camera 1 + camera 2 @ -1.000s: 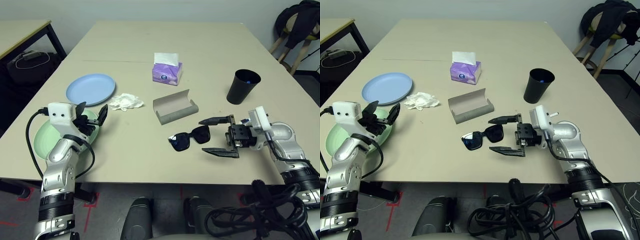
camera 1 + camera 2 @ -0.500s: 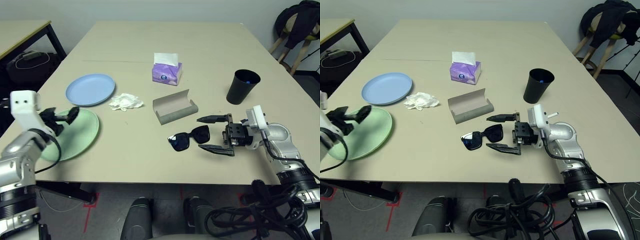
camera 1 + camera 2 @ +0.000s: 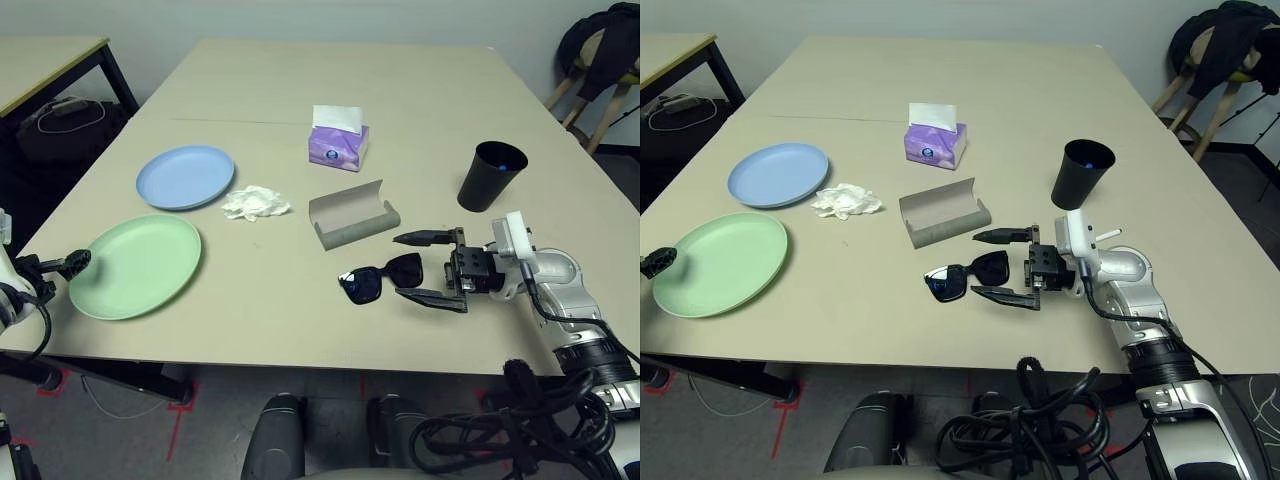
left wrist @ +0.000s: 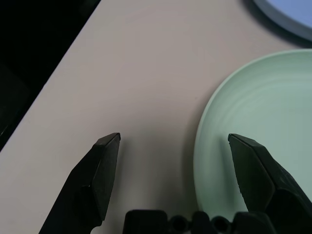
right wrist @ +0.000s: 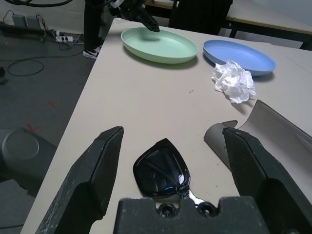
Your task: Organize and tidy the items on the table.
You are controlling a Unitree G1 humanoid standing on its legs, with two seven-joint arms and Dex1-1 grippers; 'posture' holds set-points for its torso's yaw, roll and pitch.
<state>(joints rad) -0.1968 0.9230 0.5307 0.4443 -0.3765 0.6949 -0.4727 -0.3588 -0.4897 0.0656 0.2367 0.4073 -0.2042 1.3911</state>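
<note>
Nearest me, at the right part of the tabletop (image 3: 300, 330), my right gripper (image 3: 428, 270) reaches in from the side with its fingers spread wide, nothing between them gripped. Just beside their tips lie the black sunglasses (image 3: 380, 278), dark lenses catching a bluish glint, one lens close to the fingers and the other farther toward my left. Over at the left edge, my left gripper (image 4: 173, 139) also has its fingers wide apart and holds nothing; one of them is above the rim of the mint green round plate (image 3: 137, 267), the other over bare tabletop. That plate lies flat near the front left corner. A little farther out, near the middle, the grey oblong glasses case (image 3: 353, 216) sits opened, its flap raised, beyond the sunglasses. To its left I see the crumpled white tissue (image 3: 256, 203), and left of that the pale blue round plate (image 3: 186, 177), which lies beyond the green one, near it, with its edge close to the tissue. Off to my right, beyond my right gripper, the black cup (image 3: 491, 176) stands upright, with something blue inside. Farther still, behind the glasses case, sits the purple tissue box (image 3: 338, 147), a white tissue poking up from its top.
</note>
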